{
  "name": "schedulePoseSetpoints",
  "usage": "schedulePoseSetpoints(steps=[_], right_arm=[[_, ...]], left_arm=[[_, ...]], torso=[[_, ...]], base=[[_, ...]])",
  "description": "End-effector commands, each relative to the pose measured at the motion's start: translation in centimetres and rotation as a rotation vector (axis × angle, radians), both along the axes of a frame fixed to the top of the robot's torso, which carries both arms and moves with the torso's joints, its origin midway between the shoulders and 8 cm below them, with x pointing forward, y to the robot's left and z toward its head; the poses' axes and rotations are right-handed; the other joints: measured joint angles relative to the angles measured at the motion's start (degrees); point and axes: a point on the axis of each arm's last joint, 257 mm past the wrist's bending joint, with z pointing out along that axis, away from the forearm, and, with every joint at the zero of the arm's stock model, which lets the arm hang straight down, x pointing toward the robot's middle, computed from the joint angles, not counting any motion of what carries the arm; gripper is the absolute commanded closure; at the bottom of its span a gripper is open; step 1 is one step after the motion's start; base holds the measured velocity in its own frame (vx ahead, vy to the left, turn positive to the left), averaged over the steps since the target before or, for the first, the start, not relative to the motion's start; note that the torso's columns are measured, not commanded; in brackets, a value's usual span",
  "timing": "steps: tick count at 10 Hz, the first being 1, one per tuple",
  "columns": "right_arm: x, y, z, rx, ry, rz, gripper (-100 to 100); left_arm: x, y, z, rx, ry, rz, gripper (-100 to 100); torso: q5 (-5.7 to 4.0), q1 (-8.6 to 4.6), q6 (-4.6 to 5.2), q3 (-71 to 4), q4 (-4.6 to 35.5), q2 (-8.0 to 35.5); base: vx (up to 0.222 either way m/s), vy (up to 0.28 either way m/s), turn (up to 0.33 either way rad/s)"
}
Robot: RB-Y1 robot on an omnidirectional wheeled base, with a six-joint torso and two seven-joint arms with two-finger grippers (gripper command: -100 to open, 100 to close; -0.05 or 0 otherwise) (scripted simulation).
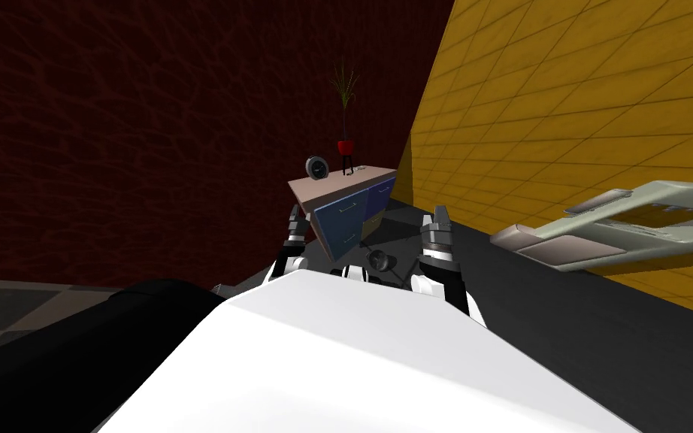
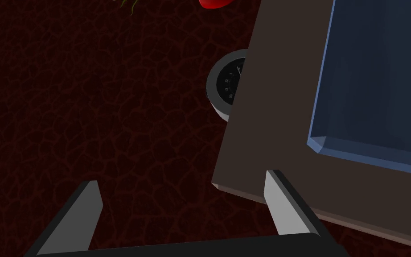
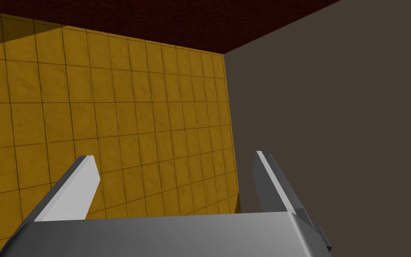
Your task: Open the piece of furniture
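The low cabinet with a pinkish-brown top and blue fronts bearing thin pale handles stands ahead of me against the dark red wall, close to the corner where the yellow tiled wall begins. On its top sit a round grey clock with a dark face and a thin green plant in a small red pot, the clock nearer the left end.

My left hand is raised at the cabinet's left edge, its two blade fingers spread wide with nothing between them. Seen along that hand, one finger lies across the cabinet's brown corner. I cannot tell whether it touches. A blue front lies just beyond that corner.

My right hand is raised just off the cabinet's right side, its fingers also spread and empty. It faces the yellow tiles, with a flat grey-brown plane to the right of them.

Off to my right, a pale grey-green flat piece of furniture lies along the tiled wall over the dark floor.
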Motion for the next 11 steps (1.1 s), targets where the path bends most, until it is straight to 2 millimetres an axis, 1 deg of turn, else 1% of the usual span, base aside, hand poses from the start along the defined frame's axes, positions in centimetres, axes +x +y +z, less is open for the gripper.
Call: schedulePoseSetpoints(steps=[1,6,7,8,11], right_arm=[[0.0,0.0,0.0,0.0,0.0,0.0,0],[0.0,0.0,0.0,0.0,0.0,0.0,0],[0.0,0.0,0.0,0.0,0.0,0.0,0],[0.0,0.0,0.0,0.0,0.0,0.0,0],[0.0,0.0,0.0,0.0,0.0,0.0,0]], left_arm=[[0.1,1.5,-1.2,-0.019,0.036,0.01,-100],[0.0,4.3,-3.8,-0.07,0.095,0.041,-100],[-0.1,4.9,-4.3,-0.083,0.106,0.049,-100],[-0.1,4.9,-4.3,-0.083,0.106,0.049,-100],[-0.5,6.8,-5.9,-0.125,0.138,0.075,-100]], torso=[[-0.01,-0.04,-0.01,0.1,0.0,0.1],[-0.03,-0.08,-0.01,0.0,0.0,-0.1],[0.01,0.07,-0.01,0.0,0.0,0.1],[0.06,0.18,-0.02,0.2,0.1,0.3],[-0.04,-0.21,0.14,-0.3,-0.2,-0.5]], base=[[0.128,-0.159,0.093],[0.114,-0.147,0.1],[-0.009,-0.065,0.122],[0.059,-0.088,0.024],[0.139,-0.149,0.092]])
